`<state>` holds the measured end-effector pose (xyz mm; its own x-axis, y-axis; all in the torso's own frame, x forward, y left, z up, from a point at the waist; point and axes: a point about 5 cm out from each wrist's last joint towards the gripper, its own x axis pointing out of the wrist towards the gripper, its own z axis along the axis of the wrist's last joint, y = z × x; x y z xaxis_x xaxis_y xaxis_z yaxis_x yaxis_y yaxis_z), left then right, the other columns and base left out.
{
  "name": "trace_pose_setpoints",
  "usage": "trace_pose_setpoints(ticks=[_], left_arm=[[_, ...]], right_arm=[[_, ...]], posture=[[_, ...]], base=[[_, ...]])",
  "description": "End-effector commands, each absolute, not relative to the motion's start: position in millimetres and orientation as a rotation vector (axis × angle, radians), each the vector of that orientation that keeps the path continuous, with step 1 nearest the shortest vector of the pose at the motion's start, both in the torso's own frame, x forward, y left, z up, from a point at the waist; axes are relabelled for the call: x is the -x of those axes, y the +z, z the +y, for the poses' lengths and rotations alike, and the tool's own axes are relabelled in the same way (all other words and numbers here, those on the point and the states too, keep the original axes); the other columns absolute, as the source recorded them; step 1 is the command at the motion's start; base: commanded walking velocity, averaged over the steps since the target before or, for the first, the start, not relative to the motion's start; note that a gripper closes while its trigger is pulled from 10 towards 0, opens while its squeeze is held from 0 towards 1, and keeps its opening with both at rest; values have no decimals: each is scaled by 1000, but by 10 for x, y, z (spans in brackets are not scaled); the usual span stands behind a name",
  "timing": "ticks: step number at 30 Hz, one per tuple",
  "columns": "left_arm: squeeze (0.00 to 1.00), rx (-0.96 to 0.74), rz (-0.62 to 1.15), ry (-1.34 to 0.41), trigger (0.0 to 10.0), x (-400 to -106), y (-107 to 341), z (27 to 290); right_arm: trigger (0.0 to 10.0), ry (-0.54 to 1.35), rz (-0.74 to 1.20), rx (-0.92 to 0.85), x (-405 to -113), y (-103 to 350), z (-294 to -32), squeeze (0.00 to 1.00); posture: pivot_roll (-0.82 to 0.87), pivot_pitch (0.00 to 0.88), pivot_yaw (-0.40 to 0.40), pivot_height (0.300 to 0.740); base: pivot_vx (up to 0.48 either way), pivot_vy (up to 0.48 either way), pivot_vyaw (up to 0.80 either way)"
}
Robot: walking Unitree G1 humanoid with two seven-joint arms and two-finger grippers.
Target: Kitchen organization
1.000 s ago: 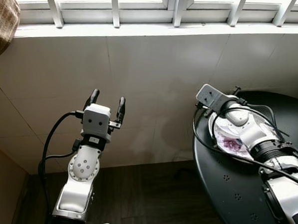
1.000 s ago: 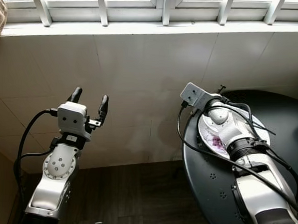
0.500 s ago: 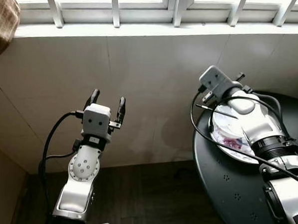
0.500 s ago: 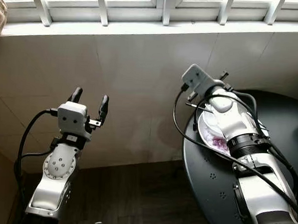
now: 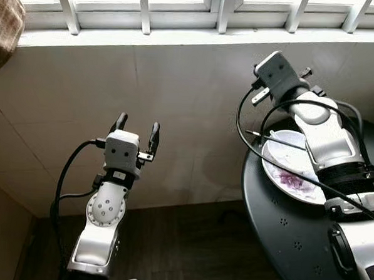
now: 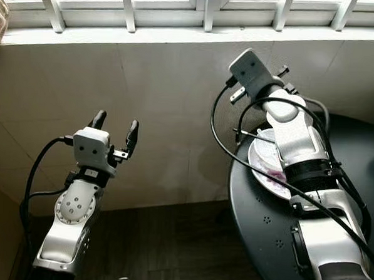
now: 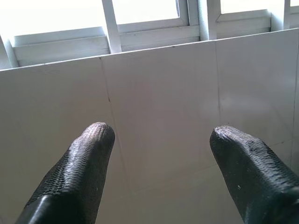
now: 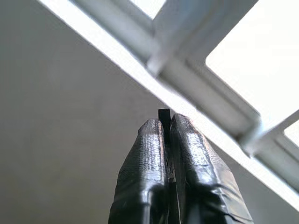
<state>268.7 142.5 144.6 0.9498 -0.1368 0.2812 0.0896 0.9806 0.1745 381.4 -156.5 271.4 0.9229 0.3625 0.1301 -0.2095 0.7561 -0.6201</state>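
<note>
Since a second ago my right arm has swung up off the plate [image 5: 293,172], which now sits uncovered on the round black worktop [image 5: 288,245] with a thin utensil [image 5: 281,140] lying across its far rim. It looks like a fork or chopstick, too thin to tell which. My left arm hasn't budged.

The right gripper [image 8: 164,122] points up toward the window frame [image 8: 205,84], its fingers [image 8: 189,154] clenched tight together. A sliver of something dark sticks out between the tips; could be part of the gripper, I can't tell. The left gripper [image 5: 137,126] hovers in front of the tiled wall [image 5: 177,83] with its fingers [image 7: 88,154] spread wide, nothing between them.

On handling: the plate reads as white ceramic with purple smears [image 5: 291,180] of leftover food. I'd guess stiff, moderately heavy for these thin fingers, glossy and slippery, and breakable if dropped onto the floor below. It's near the worktop's edge on the wall side, which helps. I'd pinch the rim at the nearest clean spot, one finger over and one under, away from the smears, and keep it level, since the loose utensil can slide off if the plate tips. Might be safer to lift that utensil out first.
</note>
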Motion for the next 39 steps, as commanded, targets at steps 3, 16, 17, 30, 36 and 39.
trace_pose_setpoints(ticks=[3,16,17,30,36,39], left_arm=[[0,-147,-277,-123,10000,-2699,1419,1405],[0,-114,-267,-112,10000,-2709,1412,1410],[0,-115,-268,-112,10000,-2710,1413,1409],[0,-138,-240,-77,10000,-2733,1371,1444],[0,-139,-224,-65,10000,-2739,1356,1470],[0,-140,-220,-66,10000,-2739,1356,1478]], right_arm=[[0,332,-372,533,-3751,2920,-1436,0],[0,434,-559,181,-3544,3028,-1054,0],[0,435,-561,177,-3539,3027,-1047,0],[0,467,-565,81,-3468,2911,-985,0],[0,480,-527,60,-3412,2731,-933,0],[0,491,-514,76,-3380,2657,-906,0]], posture=[[27,12,-52,740],[37,0,-52,740],[37,0,-52,740],[40,0,-53,740],[41,0,-51,740],[41,0,-49,740]], base=[[0,0,0],[0,0,0],[0,0,0],[0,0,0],[0,0,96],[0,0,800]])
